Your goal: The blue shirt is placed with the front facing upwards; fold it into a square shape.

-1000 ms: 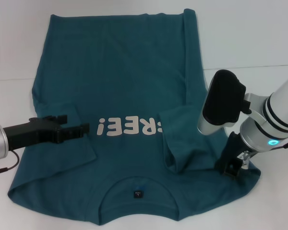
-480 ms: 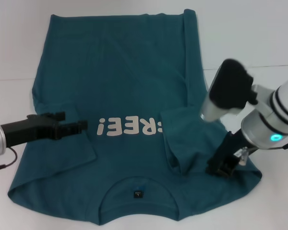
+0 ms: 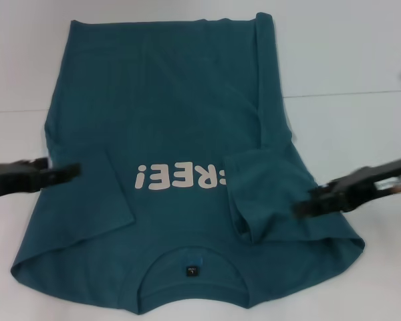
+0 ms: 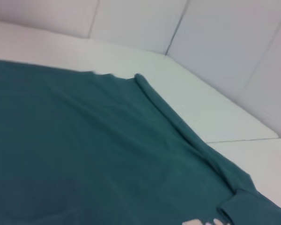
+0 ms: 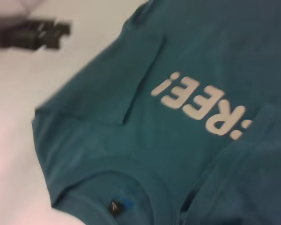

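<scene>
Shirt (image 3: pixel 180 114) laid flat between claws, long axis running away from robot, collar nearest. Left claw (image 3: pixel 70 170) at shirt's left edge, right claw (image 3: pixel 304 207) over folded right sleeve; left fingers are open, right fingers opening.

I see a plain white tabletop (image 3: pixel 347 134) with a thin seam line (image 3: pixel 361 92) running across it toward the right edge, and pale wall panels (image 4: pixel 215 37) rising behind its far edge.

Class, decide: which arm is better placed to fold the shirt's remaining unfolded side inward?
Left. The left gripper sits at the blue shirt's flat left edge. The right gripper is beside the right side, already folded in.
</scene>
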Available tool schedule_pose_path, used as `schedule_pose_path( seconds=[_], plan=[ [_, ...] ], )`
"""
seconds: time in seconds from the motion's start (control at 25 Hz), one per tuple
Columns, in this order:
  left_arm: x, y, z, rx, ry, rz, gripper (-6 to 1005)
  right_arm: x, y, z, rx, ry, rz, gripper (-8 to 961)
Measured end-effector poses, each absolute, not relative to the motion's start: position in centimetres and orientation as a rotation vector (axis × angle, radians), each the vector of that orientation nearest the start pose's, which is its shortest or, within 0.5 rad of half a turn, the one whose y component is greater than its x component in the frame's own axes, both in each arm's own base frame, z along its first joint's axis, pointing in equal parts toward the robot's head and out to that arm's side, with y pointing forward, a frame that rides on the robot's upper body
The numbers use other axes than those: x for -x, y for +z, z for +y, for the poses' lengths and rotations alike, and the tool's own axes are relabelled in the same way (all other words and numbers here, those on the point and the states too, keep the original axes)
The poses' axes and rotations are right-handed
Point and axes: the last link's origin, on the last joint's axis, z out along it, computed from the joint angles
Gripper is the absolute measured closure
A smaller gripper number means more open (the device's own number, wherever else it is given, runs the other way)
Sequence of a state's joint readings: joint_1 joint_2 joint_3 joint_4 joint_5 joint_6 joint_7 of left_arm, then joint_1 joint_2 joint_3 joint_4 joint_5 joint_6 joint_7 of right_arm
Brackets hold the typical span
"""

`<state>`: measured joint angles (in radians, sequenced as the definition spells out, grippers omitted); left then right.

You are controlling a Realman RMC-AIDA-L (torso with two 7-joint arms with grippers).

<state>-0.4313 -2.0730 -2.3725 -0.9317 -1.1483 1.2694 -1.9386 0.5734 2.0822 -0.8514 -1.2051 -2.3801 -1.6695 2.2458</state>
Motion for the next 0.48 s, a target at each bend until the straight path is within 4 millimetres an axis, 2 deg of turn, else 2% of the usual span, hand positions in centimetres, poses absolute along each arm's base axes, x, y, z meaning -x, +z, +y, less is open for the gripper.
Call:
schedule_pose_path(
  seconds=[0.12, 0.28, 0.48],
  plan=[
    [29.4, 6.6, 34.8, 2.264, -0.535, -1.209, 110, -24.8, 7.0, 34.0, 2.538, 0.203, 1.235, 318],
    [30.5, 6.9, 33.4, 2.236, -0.405, -1.350, 110, -27.9, 8.9, 32.5, 2.409, 0.298, 1.311, 233],
    [31.7, 6.4, 32.8, 2.140, -0.266, -1.502, 107, -29.7, 9.5, 31.6, 2.334, 0.338, 1.330, 127]
  ],
)
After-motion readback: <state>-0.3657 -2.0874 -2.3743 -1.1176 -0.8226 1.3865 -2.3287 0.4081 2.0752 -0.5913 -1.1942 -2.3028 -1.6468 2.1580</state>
